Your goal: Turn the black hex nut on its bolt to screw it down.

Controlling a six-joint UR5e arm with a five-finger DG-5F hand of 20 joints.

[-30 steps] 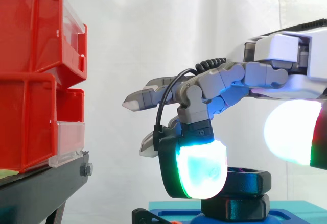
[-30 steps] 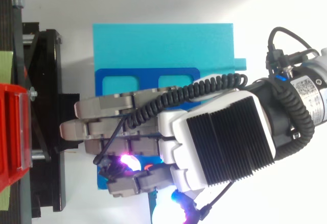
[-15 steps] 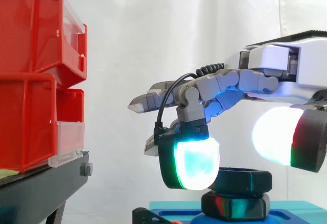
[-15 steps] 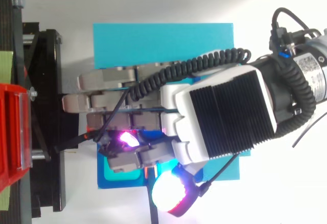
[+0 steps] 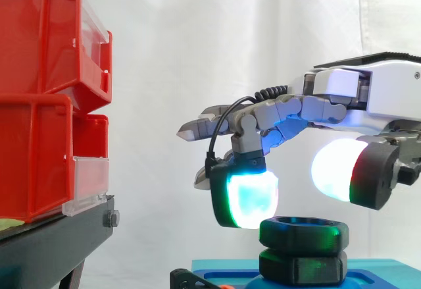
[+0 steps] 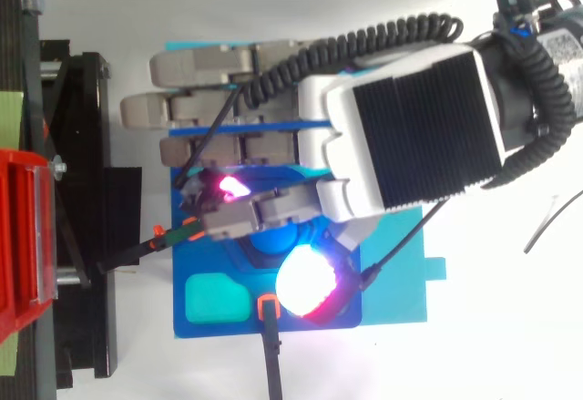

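Hand [image 5: 368, 98] stood released, pads [image 5: 247, 200] not gripping black hex nut [image 5: 302, 233] directly beneath; uneven re-grip risked slipping off its flats.

White surface [image 6: 510, 345] noted beneath everything. A cyan block [image 6: 396, 291] and a black stand [image 6: 91, 236] are set directly on it, just beside each other. Red bins [image 5: 39, 105] are stacked on the stand; a blue plate [image 6: 196, 259] is laid on the block.
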